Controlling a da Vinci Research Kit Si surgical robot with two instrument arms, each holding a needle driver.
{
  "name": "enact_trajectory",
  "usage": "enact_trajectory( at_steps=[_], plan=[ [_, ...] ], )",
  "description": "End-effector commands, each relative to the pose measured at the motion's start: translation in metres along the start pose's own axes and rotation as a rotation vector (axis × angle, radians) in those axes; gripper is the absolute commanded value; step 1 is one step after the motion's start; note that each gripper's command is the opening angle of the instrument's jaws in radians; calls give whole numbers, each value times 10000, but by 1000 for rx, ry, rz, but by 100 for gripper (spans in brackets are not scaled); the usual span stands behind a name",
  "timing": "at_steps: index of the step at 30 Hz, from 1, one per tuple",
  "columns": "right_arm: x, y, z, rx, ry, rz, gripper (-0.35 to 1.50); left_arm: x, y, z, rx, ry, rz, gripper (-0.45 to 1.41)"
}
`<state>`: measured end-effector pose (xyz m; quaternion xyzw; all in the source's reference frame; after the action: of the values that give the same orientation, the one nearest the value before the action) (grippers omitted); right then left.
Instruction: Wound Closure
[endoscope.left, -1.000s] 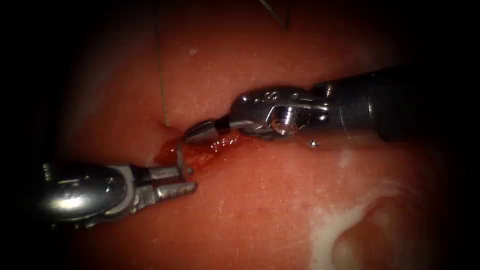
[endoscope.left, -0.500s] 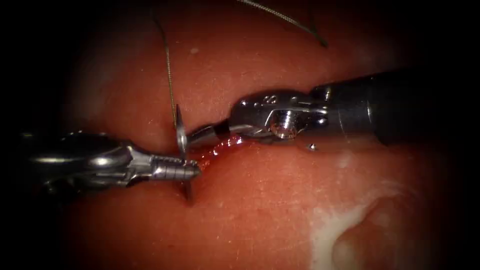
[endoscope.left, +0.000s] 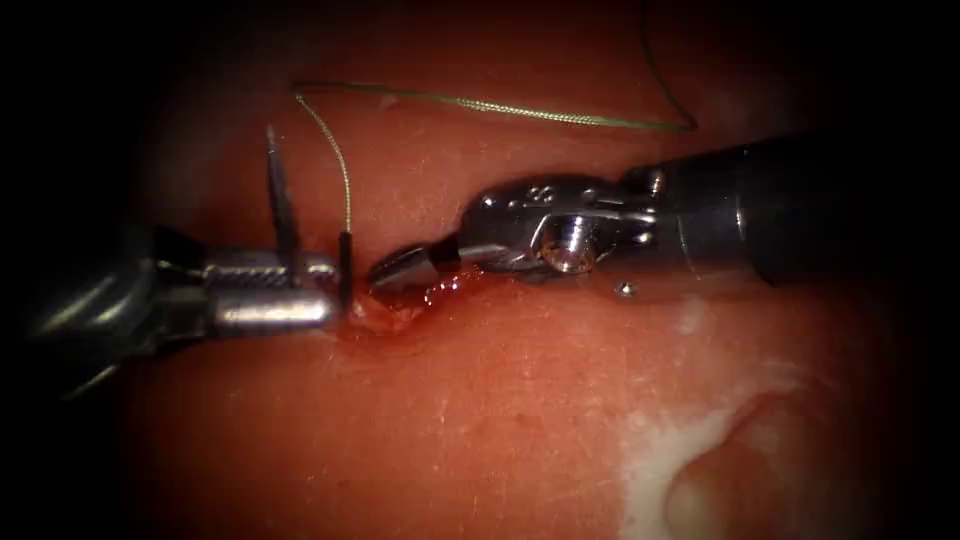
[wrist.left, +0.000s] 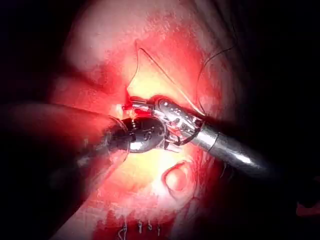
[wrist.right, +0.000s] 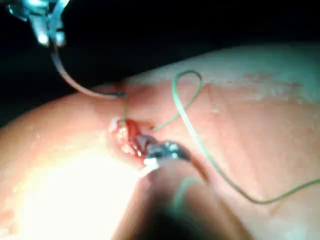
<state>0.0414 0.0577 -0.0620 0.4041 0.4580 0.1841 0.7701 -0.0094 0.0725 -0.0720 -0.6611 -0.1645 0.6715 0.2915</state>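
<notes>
Two jaws of the left tool (endoscope.left: 290, 290) are clamped across the curved needle (endoscope.left: 283, 215), gripping it partway along its curve, with one end rising clear above them and the swaged end (endoscope.left: 345, 270) standing just beside the cut's left end. Half a second earlier the needle stood at the wound with its lower part at the tissue surface; it has since come up and leftward, out of the tissue (endoscope.left: 520, 400). The right tool (endoscope.left: 400, 270) rests at the cut (endoscope.left: 430, 292), its jaws closed at the wet wound edge, apparently holding the tissue. Green thread (endoscope.left: 490, 105) now trails from the needle in a long arc across the tissue behind them.
</notes>
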Motion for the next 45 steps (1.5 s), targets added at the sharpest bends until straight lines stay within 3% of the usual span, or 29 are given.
enact_trajectory(
  at_steps=[1,6,9,14,21,25,26,27,28,29,30,34,36,38,41,45],
  plan=[
    [2,3,8,1,1,-3,-35,-5,-1,5,6,-2,34,-35],
    [2,3,8,2,1,-3,-35,7,-9,4,97,-30,391,-35],
    [1,2,8,2,0,-4,-35,20,-19,2,157,-71,539,-35],
    [1,2,8,5,-4,-4,-35,39,-30,-4,215,-106,653,-35],
    [1,1,9,6,-5,-4,-35,68,-46,-10,274,-104,678,-35],
    [5,1,6,7,-5,-1,-35,60,-45,-9,285,-110,691,-35],
    [8,1,4,11,1,1,-15,51,-41,-8,284,-110,699,-35],
    [19,-1,-5,18,12,8,44,37,-35,-7,281,-106,713,-35],
    [25,-3,-11,9,21,13,62,27,-31,-6,275,-108,727,-35],
    [40,-7,-26,-28,49,26,96,6,-22,-3,267,-116,729,-35],
    [47,-10,-33,-40,59,34,103,-4,-19,-1,264,-120,731,-35],
    [89,-29,-79,-92,115,94,104,-43,-8,15,253,-143,745,-35],
    [96,-34,-88,-96,122,108,101,-46,-7,19,256,-144,748,-35],
    [98,-37,-93,-99,138,116,96,-48,-6,20,265,-161,772,-35],
    [94,-37,-93,-92,208,267,86,-54,-5,22,318,-209,845,-35],
    [87,-36,-88,-56,277,433,86,-65,-11,20,388,-263,920,-35]
  ],
)
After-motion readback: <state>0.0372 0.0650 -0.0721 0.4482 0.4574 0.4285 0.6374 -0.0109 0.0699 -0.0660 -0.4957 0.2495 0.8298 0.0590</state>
